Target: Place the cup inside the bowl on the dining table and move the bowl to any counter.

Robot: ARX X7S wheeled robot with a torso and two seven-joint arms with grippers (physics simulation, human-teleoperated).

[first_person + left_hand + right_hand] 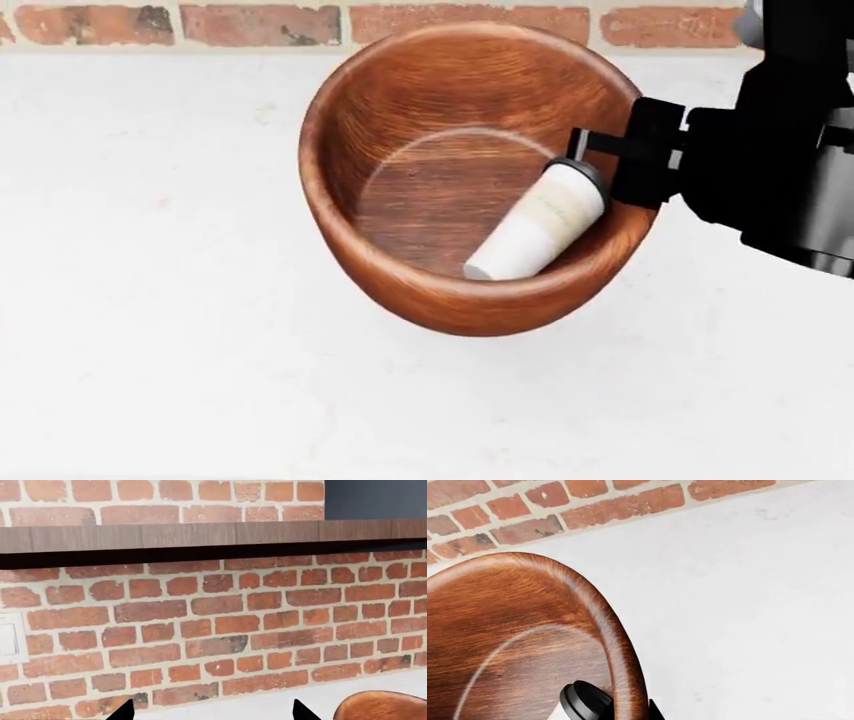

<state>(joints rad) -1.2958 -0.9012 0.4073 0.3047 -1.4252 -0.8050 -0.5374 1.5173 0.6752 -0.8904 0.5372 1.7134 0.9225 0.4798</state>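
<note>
The deep reddish-brown wooden bowl (454, 180) sits tilted over the white stone table (147, 330) by the red brick wall (254, 22). The small white paper cup with a black lid (541, 222) lies on its side inside. The right claw (607, 170) is clamped on the bowl's rim. The left claw (212, 711) stands apart, empty. I'd worry that a sudden release lets the bowl rock and spill the cup.

The bowl (400, 240) is held above the tabletop (147, 300), in front of the brick wall (254, 22). The cup (537, 226) lies tilted inside it, lid toward my right claw (617, 165) at the bowl's right rim.
</note>
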